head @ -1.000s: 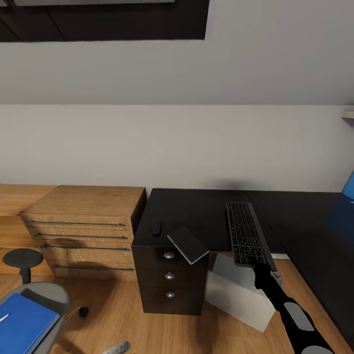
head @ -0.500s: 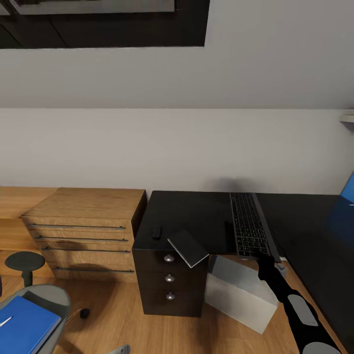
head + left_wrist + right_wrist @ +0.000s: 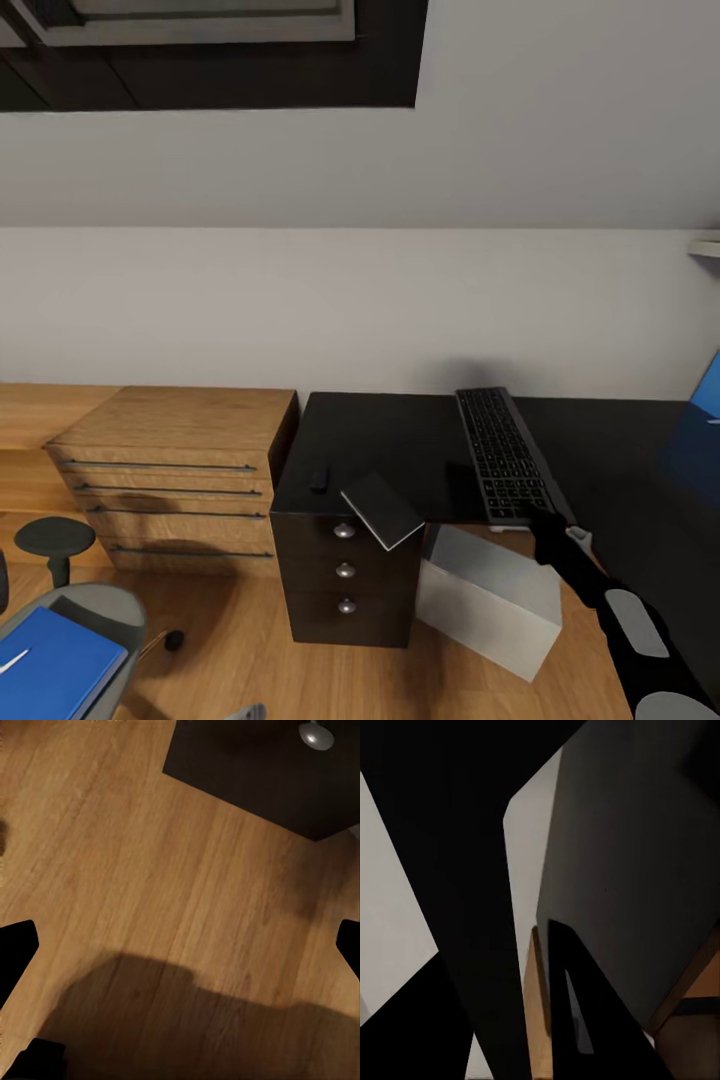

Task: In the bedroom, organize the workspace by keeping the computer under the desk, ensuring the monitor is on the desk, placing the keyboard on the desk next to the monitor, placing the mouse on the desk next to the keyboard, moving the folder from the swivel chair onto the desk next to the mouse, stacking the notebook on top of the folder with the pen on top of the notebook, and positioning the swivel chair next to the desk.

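Gripping the keyboard (image 3: 503,456) by its near end, the right claw (image 3: 545,522) risked dragging it off the desk (image 3: 400,440) onto the computer (image 3: 490,600) if released early.

Above the tabletop (image 3: 400,440), the keyboard (image 3: 503,455) is held lengthwise toward the wall, its near end met by the right tool (image 3: 545,520) at the front edge. To its left, the notebook (image 3: 381,510) is set at the front edge, overhanging the 3 drawers (image 3: 345,575), and the mouse (image 3: 319,477) is found just left of it. The computer (image 3: 490,600) is placed on the floor under the tabletop, right of the drawers. A wooden chest (image 3: 170,470) is stood against the tabletop's left side. Nearer and far left, the folder (image 3: 45,675) is laid on the swivel chair (image 3: 110,605), with the pen (image 3: 10,664) on it.
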Robot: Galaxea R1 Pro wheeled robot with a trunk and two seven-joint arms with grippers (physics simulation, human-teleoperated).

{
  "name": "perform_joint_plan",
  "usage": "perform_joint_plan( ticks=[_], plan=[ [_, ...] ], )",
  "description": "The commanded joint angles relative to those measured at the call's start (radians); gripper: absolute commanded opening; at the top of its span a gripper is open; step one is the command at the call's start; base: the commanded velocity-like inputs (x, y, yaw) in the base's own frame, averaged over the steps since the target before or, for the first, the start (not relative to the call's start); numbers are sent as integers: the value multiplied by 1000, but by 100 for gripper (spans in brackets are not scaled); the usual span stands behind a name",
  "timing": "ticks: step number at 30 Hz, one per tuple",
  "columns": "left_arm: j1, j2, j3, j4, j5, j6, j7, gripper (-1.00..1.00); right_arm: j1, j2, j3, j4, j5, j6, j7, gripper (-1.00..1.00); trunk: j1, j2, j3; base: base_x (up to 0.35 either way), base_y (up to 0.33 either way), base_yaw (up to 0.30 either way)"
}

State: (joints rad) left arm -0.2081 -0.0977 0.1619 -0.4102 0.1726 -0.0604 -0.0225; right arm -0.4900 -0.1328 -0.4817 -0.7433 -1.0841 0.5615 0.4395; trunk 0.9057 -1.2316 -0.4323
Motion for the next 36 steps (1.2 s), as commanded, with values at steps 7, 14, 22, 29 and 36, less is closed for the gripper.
perform_joint_plan(
  ticks=[7,14,22,29,36],
  plan=[
    [-1,0,2,1,10,-2,-3,100,-1,-28,-2,-3,5,43,-33,-100,-27,49,21,0,0,0],
    [-1,1,2,1,10,-2,-3,100,-1,-47,-4,-3,6,103,-43,-100,-42,77,34,0,0,0],
    [-1,0,2,1,9,-24,-4,100,-1,-59,-6,6,6,110,-66,-100,-42,77,34,0,0,0],
    [-1,0,2,1,8,-43,-4,100,-1,-60,-5,8,6,110,-56,-100,-42,77,34,0,0,0],
    [-1,0,2,1,8,-45,-4,100,-1,-60,-5,17,6,110,-27,-100,-42,77,34,0,0,0]
  ],
)
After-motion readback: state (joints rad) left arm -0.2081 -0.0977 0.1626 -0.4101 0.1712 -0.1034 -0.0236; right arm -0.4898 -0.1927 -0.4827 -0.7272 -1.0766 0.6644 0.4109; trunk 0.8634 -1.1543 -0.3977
